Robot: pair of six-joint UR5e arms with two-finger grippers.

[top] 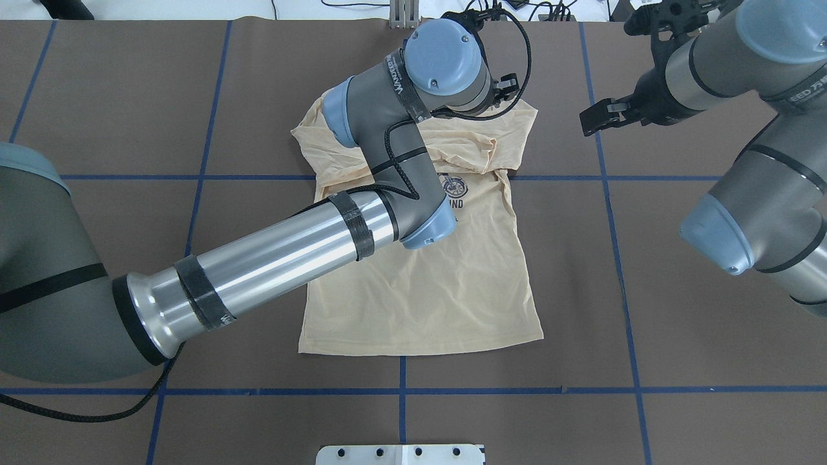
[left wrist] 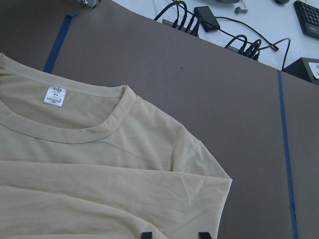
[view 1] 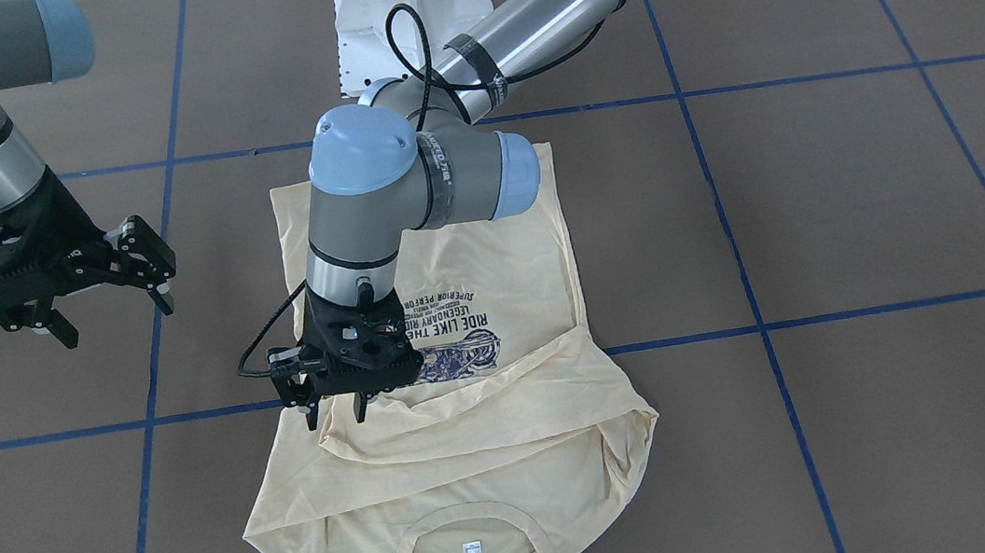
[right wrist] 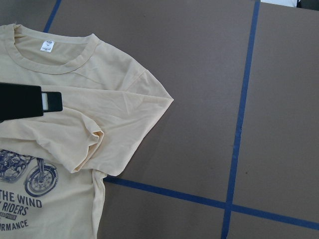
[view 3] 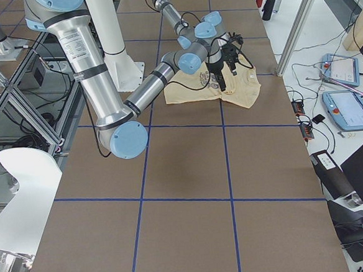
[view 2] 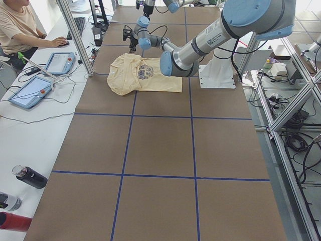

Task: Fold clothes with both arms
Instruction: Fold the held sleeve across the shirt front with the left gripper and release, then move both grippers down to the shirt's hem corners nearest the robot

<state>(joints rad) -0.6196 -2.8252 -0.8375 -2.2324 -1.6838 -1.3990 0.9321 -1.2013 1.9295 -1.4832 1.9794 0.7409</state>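
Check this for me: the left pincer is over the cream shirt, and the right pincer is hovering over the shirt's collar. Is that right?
Not quite. The left pincer is over the cream shirt, but the right pincer hovers over the bare brown table beside the shirt, well away from the collar. The exterior front-facing view shows this.

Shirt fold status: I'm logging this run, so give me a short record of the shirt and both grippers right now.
shirt: lying on table, print up, collar away from robot
fold: cloth band across chest, covering the print's edge
left gripper: open, at the fold's end
right gripper: open, off the shirt, over bare table
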